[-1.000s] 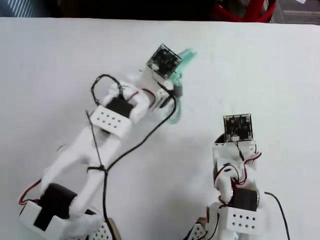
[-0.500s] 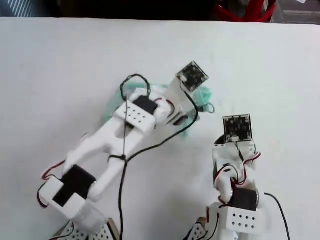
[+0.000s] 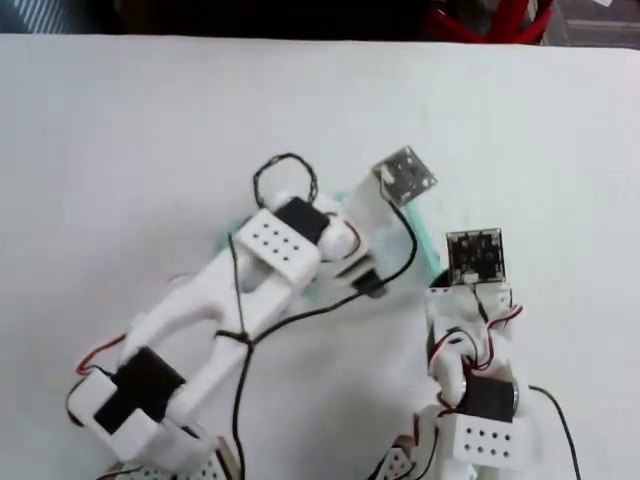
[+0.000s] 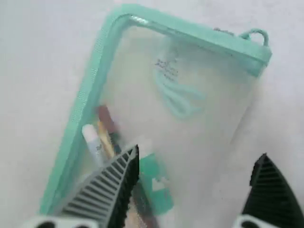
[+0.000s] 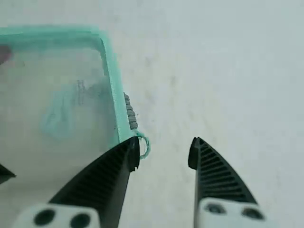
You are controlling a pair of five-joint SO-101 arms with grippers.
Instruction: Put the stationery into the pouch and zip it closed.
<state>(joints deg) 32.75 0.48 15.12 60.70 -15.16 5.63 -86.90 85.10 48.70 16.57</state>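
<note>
Pouch [image 4: 180, 95] and left gripper [image 4: 199, 156] have shifted toward the right gripper [image 5: 165, 142].

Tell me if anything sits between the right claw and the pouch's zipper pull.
Nothing visible does. The open right claw hangs at a corner of the pouch, with the zipper pull just beside one finger.

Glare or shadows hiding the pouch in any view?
High view: flat bright light on the table, no hard shadows; the left arm, not glare, covers most of the pouch. Left wrist view: one small glint on the teal rim; stationery reads through the clear plastic. Right wrist view: even light, zip pull loop plainly visible.
</note>
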